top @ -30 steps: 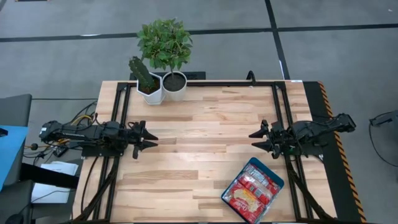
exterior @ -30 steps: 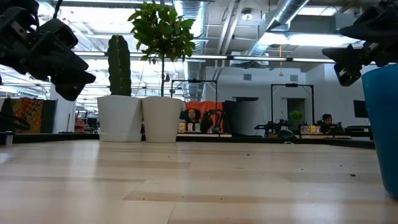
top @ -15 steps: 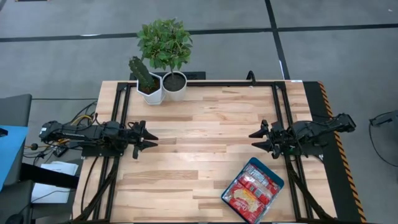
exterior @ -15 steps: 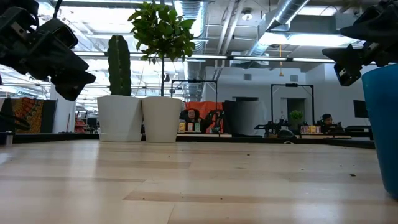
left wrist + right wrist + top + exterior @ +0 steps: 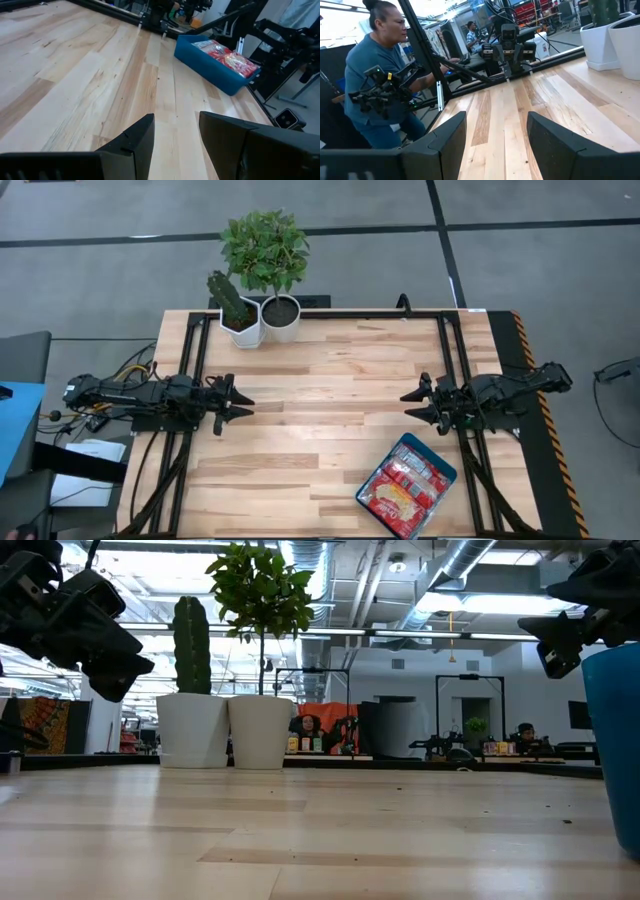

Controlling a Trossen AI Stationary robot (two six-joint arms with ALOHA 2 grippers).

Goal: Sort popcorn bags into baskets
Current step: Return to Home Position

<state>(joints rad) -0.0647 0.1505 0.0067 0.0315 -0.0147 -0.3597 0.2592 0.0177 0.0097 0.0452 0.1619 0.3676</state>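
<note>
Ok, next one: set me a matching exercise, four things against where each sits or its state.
Things: 1 popcorn bags; 2 teal tray; 3 cactus pot; 4 left pincer.
Places or states: A beside the leafy plant's pot at the table edge; B open, empty, facing the right pincer across the table; C bottom right corner in the high view; D piled inside the tray.
Pairs: 1-D; 2-C; 3-A; 4-B.

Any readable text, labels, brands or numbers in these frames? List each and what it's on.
None can be read.
popcorn bags in the blue tray: print on the red packets, too small in the high view, blurred in the left wrist view.
white plant pots: no markings show.
hazard striping on the table's right edge: a pattern, no words.
</note>
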